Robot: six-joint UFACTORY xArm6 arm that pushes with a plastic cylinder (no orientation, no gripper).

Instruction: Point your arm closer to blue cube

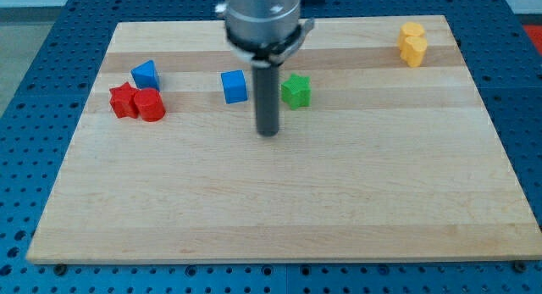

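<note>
The blue cube sits on the wooden board in the upper middle of the view. My tip rests on the board just below and to the right of the blue cube, a short gap apart from it. A green star-shaped block stands right of the rod, close to it. The rod's grey mount hangs over the board's top edge.
A second blue block, wedge-like, sits at the upper left above a red star and a red cylinder that touch each other. A yellow block stands at the upper right. Blue perforated table surrounds the board.
</note>
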